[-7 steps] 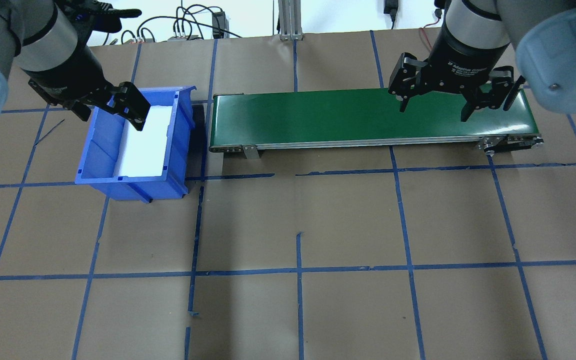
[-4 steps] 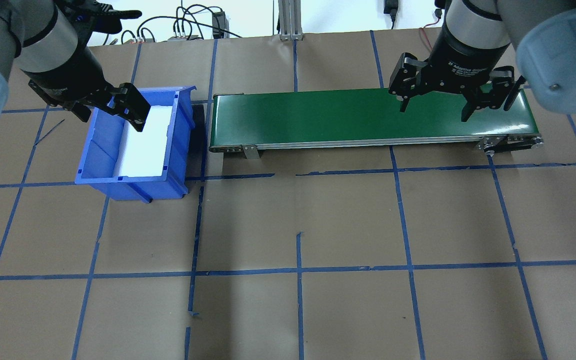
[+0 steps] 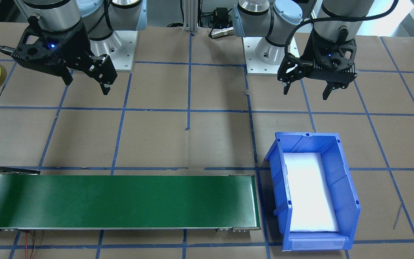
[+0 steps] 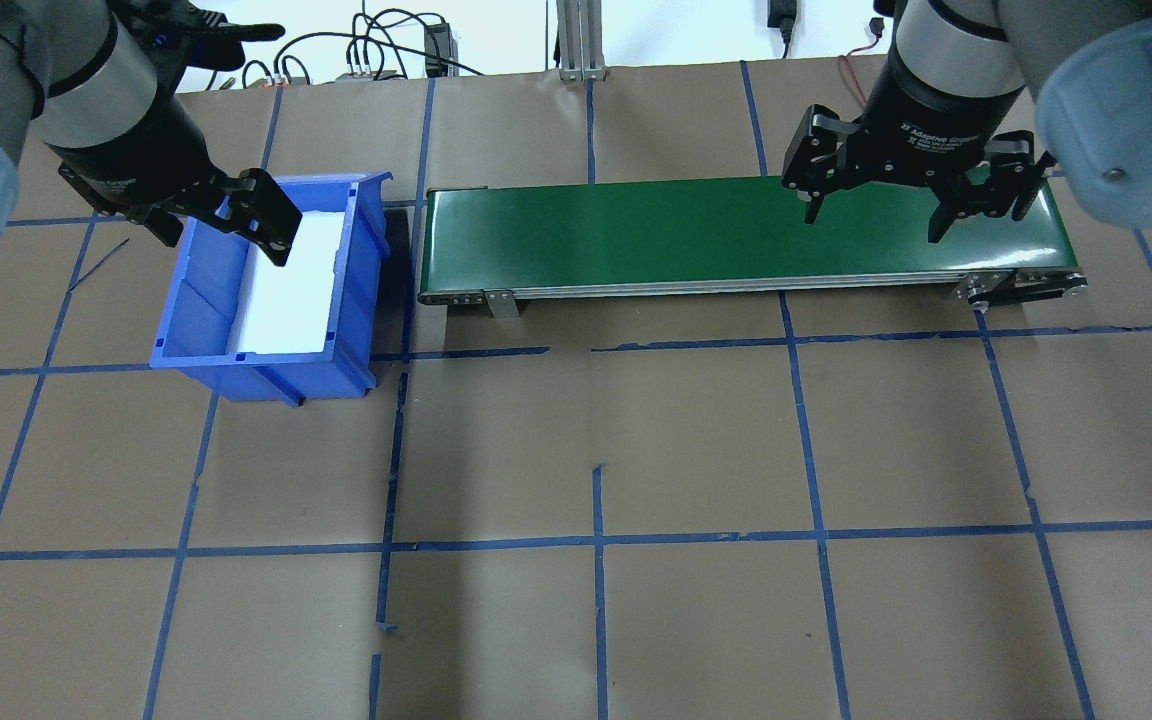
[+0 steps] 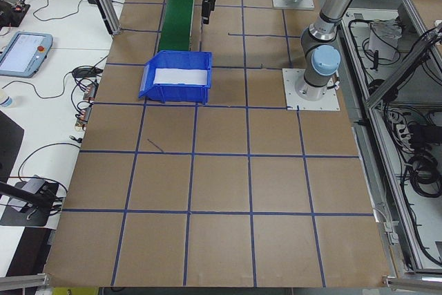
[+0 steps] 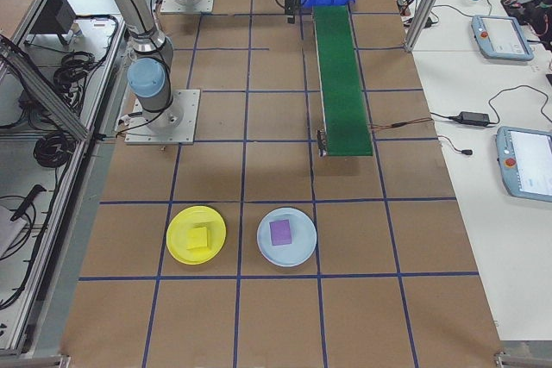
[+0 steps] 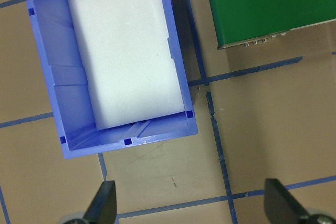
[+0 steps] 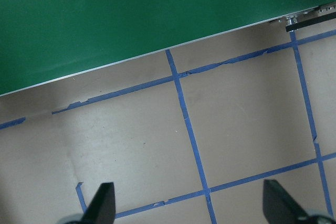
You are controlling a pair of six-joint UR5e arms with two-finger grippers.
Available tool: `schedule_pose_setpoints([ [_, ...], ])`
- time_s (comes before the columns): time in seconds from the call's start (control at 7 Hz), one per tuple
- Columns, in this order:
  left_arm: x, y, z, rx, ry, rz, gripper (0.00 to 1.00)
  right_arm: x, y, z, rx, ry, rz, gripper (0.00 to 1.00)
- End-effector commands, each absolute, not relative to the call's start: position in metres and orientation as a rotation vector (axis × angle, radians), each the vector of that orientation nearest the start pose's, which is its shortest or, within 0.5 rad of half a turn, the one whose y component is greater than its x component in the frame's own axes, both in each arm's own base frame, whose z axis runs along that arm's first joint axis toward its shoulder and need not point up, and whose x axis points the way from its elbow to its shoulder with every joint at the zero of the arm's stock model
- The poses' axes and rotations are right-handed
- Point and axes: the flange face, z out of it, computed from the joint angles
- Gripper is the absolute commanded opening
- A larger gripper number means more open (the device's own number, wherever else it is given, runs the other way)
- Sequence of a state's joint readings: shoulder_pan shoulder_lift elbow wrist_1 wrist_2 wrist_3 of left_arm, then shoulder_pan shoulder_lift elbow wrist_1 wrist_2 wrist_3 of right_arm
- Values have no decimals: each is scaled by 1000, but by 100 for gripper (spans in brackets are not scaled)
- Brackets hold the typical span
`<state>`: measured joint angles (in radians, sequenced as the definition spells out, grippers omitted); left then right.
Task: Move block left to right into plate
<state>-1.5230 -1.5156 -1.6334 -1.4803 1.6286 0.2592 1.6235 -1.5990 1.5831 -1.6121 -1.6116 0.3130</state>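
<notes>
The yellow block [image 6: 199, 238] rests in the middle of the yellow plate [image 6: 178, 224], near the table's end on the robot's right; it looks squarish, so no long axis can be made out, and its sides run roughly parallel to the table's edges. A purple block [image 6: 280, 232] lies on the pale blue plate [image 6: 300, 253] just beside it (both plates well apart from the arms). The right gripper [image 4: 873, 215] hangs over the table beside the green conveyor [image 4: 636, 235], fingers [image 8: 103, 202] spread apart and empty, far from the block. The left gripper [image 3: 306, 90] hovers near the blue bin [image 4: 201, 330], fingers likewise parted, holding nothing.
</notes>
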Motion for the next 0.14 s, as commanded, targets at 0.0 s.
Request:
schedule_pose_setpoints([
  [0.0, -104, -482, 494, 318, 3054, -117, 100, 155, -477, 499, 412, 3145, -99, 100],
])
